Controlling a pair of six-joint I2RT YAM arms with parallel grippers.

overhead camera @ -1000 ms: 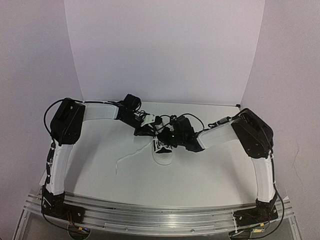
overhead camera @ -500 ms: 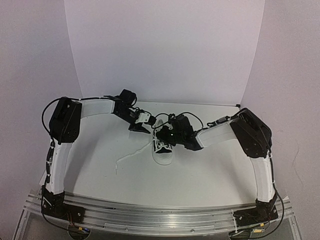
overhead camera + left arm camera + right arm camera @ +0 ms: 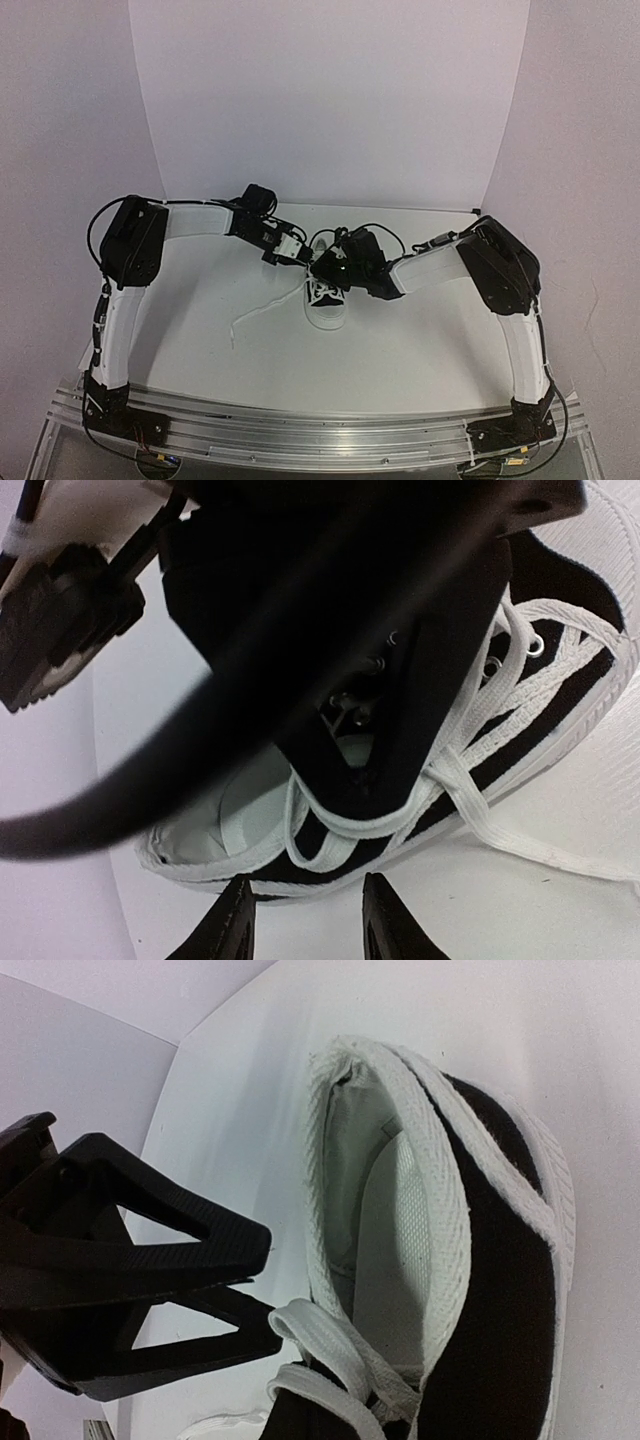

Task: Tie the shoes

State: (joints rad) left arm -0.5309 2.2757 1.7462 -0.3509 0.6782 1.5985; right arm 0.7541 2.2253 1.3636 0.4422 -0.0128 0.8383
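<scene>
Stands partly open at the left gripper (image 3: 305,905) (image 3: 290,250), tips apart over bare table (image 3: 420,340) and gripping nothing, just beside the collar of the sneaker (image 3: 500,742) (image 3: 327,305) (image 3: 500,1290). Reads as shut at the right gripper (image 3: 275,1290) (image 3: 326,265), pushed in over the sneaker's mouth right against the crossed white laces (image 3: 470,790) (image 3: 320,1330), without showing whether one is pinched. Leaves the sneaker upright mid-table between both grippers, white toe cap toward the near edge, one of the laces (image 3: 265,308) trailing loose to the left.

White arm links (image 3: 116,335) — black joints (image 3: 130,242), looping cables (image 3: 91,228)
</scene>
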